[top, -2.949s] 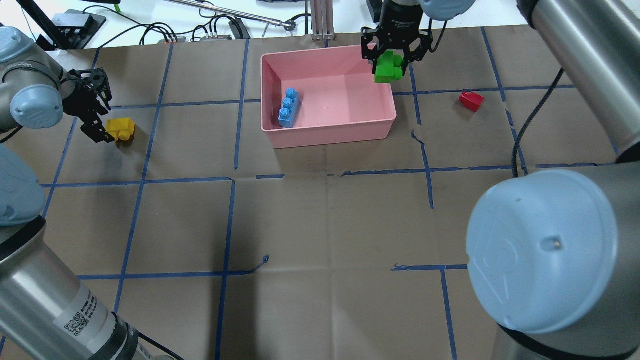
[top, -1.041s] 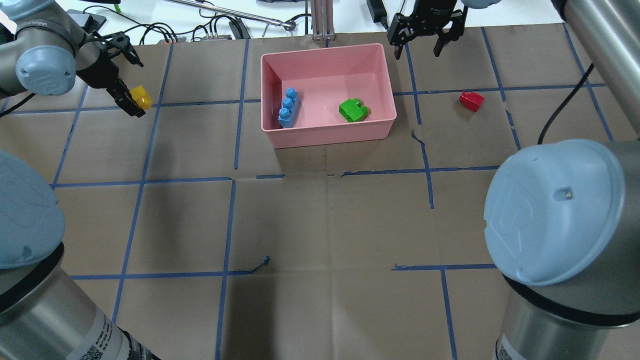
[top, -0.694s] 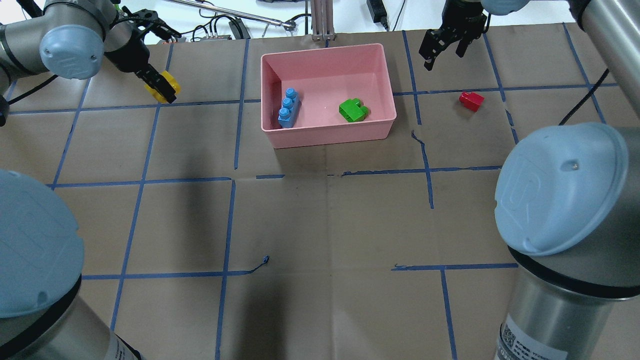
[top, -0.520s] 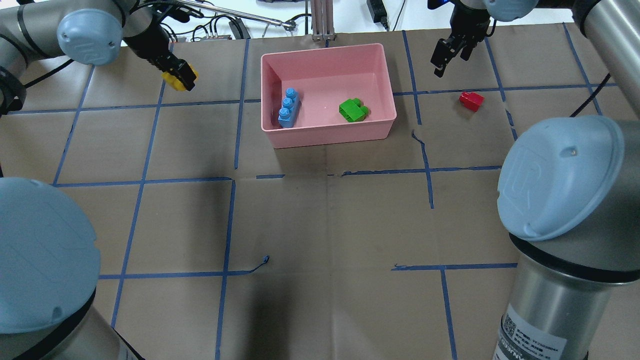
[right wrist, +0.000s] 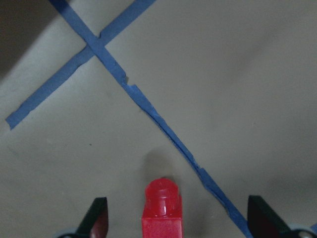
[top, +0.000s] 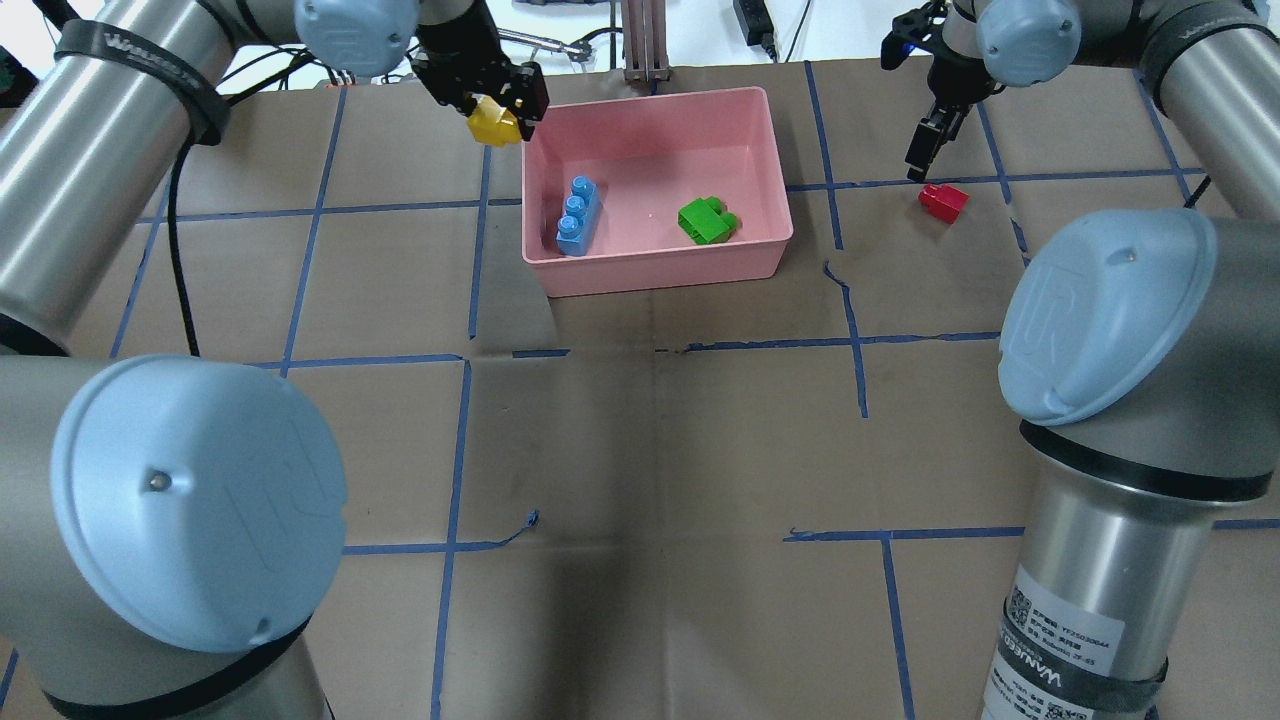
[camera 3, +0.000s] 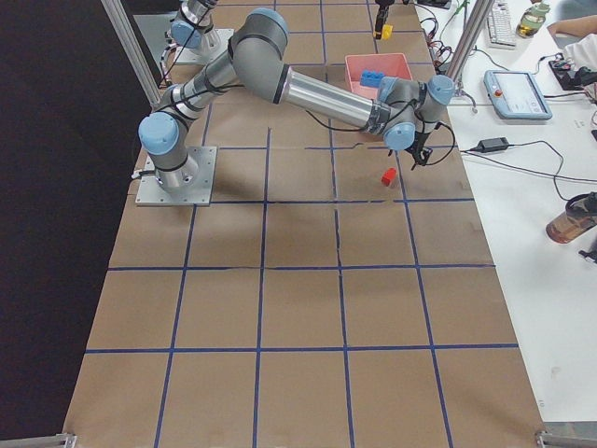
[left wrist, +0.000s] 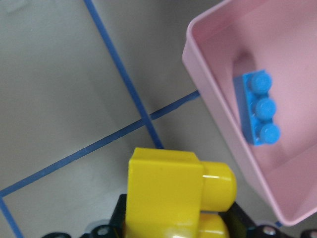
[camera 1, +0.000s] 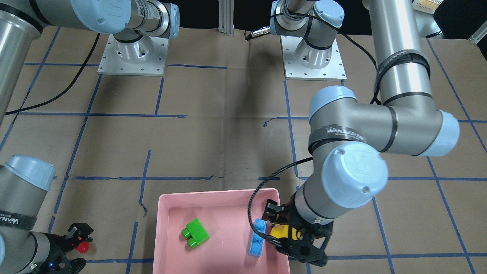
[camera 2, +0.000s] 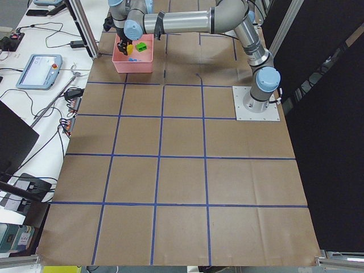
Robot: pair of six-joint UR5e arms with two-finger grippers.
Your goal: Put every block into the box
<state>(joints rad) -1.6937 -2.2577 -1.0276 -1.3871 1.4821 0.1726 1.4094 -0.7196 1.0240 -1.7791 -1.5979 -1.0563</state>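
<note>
The pink box holds the blue three-stud brick at its left and the green brick at its right. My left gripper is shut on the yellow brick and holds it in the air by the box's far left corner. In the left wrist view the yellow brick hangs just outside the box wall. My right gripper is open. Its fingers straddle the small red brick, which lies on the table right of the box.
Brown paper with a blue tape grid covers the table. Cables and gear and an aluminium post lie past the far edge. The arm bases stand on the robot's side.
The green brick dropped from my right gripper into the box. The right gripper then moved right and down over the red brick. My left gripper lifted the yellow brick and carried it right to the box corner.
</note>
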